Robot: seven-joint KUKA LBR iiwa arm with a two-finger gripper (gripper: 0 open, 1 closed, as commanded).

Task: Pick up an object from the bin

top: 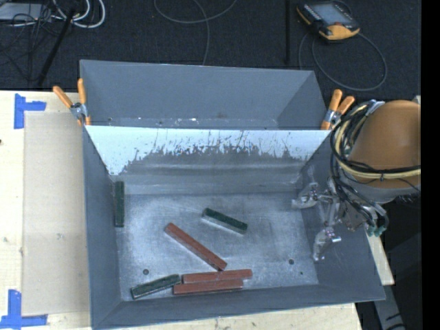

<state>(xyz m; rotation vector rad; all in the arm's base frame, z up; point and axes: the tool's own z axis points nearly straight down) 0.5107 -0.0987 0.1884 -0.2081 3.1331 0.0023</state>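
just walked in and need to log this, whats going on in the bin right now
The arm's gripper hangs at the right side of the bin, fingers apart with nothing between them. Nothing is picked yet. Nearest to it lies a dark green bar at mid-floor, a slanted reddish-brown bar left of that, and more bars along the near wall.

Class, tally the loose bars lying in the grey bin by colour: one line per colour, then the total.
Reddish-brown bars: 3
Dark green bars: 3
Total: 6
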